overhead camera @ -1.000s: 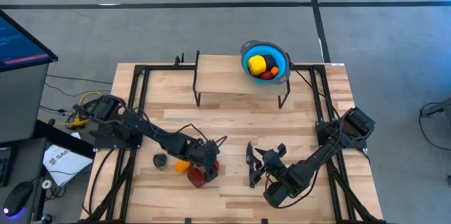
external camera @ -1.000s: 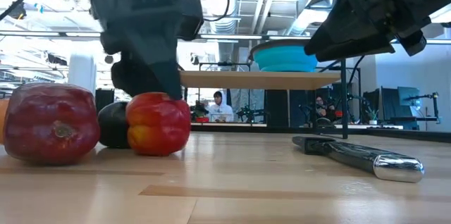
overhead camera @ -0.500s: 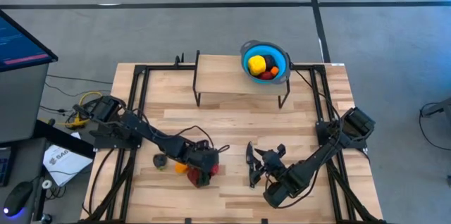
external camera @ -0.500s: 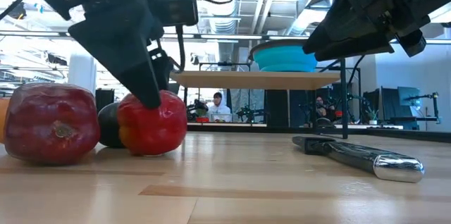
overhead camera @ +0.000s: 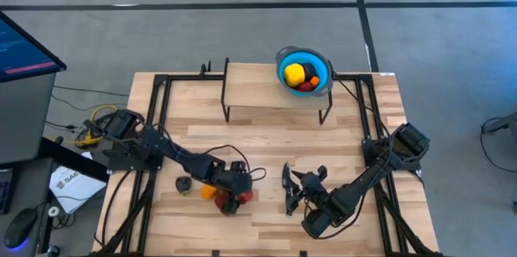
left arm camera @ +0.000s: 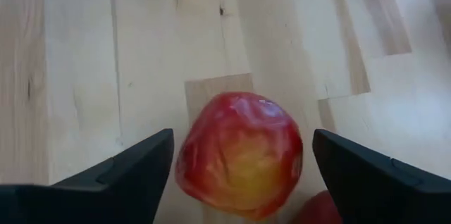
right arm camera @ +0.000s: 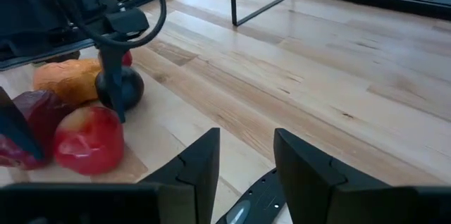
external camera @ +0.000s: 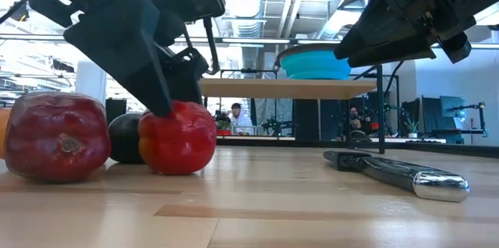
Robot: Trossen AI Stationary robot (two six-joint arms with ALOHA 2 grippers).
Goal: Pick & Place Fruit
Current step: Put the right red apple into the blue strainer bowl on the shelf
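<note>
My left gripper (left arm camera: 241, 136) is open and slants down over a red-and-yellow fruit (left arm camera: 239, 155) that sits on the table, one finger on each side of it. Close beside it lie a dark red fruit (external camera: 54, 135), a dark purple one (external camera: 125, 137) and an orange one (overhead camera: 208, 191). The blue bowl (overhead camera: 323, 79) stands on a raised shelf at the far side and holds yellow, orange and red pieces. My right gripper (right arm camera: 246, 139) is open and hovers above the black-handled knife (external camera: 398, 174). My left gripper has its fingers (left arm camera: 134, 164) on both sides of the red-and-yellow fruit, coming from above at a slant. The left wrist view shows thin gaps beside the fruit's flanks (left arm camera: 184, 160). I cannot tell whether either finger touches it.
The knife (overhead camera: 287, 196) lies on the table near the right gripper (overhead camera: 295, 186). A black-legged wooden shelf (overhead camera: 258, 87) spans the far middle. Black frame rails (overhead camera: 157, 128) run along both sides of the table. Bare wood lies between the fruit cluster and the knife.
My left gripper has tipped from upright to a slant over the red-and-yellow fruit. That fruit shifted a little left, then right, and turned about, so its yellow patch no longer faces the low view. The right arm kept still.
</note>
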